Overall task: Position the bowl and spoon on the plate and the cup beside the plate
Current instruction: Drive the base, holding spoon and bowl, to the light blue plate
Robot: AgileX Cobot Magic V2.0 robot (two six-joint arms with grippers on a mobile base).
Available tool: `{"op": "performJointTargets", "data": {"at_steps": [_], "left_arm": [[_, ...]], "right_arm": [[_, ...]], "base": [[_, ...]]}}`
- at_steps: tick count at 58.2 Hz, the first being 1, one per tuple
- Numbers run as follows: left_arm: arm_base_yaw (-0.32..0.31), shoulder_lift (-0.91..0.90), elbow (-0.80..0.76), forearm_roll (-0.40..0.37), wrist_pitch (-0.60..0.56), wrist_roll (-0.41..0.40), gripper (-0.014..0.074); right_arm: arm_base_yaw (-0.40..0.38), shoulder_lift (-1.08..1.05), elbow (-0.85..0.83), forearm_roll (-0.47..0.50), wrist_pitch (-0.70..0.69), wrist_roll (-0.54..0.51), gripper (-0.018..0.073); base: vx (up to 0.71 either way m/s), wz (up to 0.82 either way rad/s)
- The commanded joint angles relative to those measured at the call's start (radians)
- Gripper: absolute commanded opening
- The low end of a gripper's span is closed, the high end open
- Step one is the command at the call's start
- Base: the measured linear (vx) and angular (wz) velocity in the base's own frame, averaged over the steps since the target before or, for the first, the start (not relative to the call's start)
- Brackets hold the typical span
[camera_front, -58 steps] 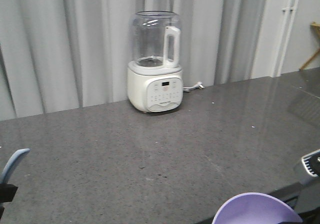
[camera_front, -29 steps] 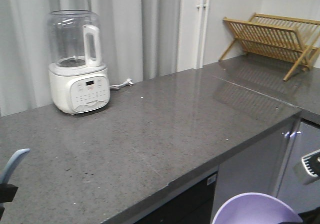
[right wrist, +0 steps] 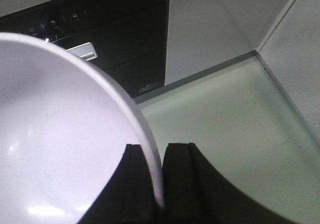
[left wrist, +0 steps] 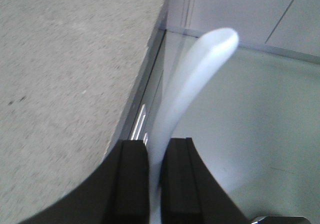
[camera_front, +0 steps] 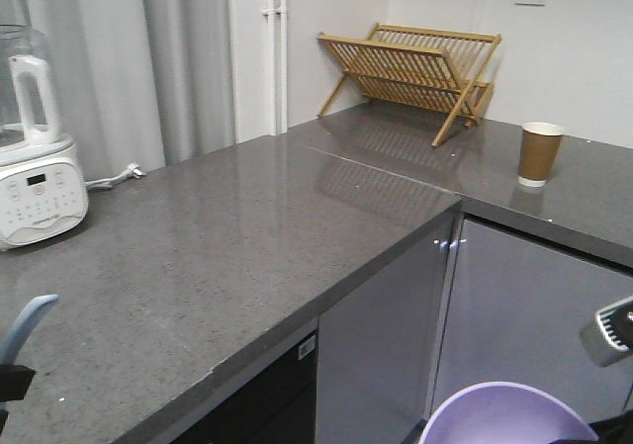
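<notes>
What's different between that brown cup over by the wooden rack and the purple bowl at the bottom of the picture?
The cup is brown with a white rim; the bowl is plain lavender. The cup is tall and narrow, the bowl wide and shallow. The cup stands upright and untouched on the far counter near the rack; the bowl is off the counter, its rim pinched in the right pincer. Both are round and open-topped.

Surface (camera_front: 247, 226): grey speckled stone, glossy, L-shaped. On it: white appliance (camera_front: 35, 182) with clear jug, far left, cord (camera_front: 114, 177) beside; folding wooden rack (camera_front: 410, 73), back corner; cup (camera_front: 539, 153), upright, right of rack, apart.
</notes>
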Motion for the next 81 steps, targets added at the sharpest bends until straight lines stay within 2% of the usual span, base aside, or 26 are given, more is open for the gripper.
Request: {"op": "performJointTargets", "data": {"at_steps": [1, 56, 81], "left_arm": [[-0.007, -0.015, -0.024, -0.023, -0.055, -0.006, 0.0175], [-0.007, -0.015, -0.024, -0.023, -0.055, -0.006, 0.0175], [-0.007, -0.015, -0.024, -0.023, -0.055, -0.006, 0.0175]], "right_arm": [[0.001, -0.014, -0.028, 0.005, -0.063, 0.001, 0.0061], [0.001, -0.014, -0.028, 0.005, -0.063, 0.001, 0.0061], [0.001, -0.014, -0.028, 0.005, -0.063, 0.001, 0.0061]], "base": [[0.03, -0.38], [0.08, -0.45], [0.10, -0.13]]}}
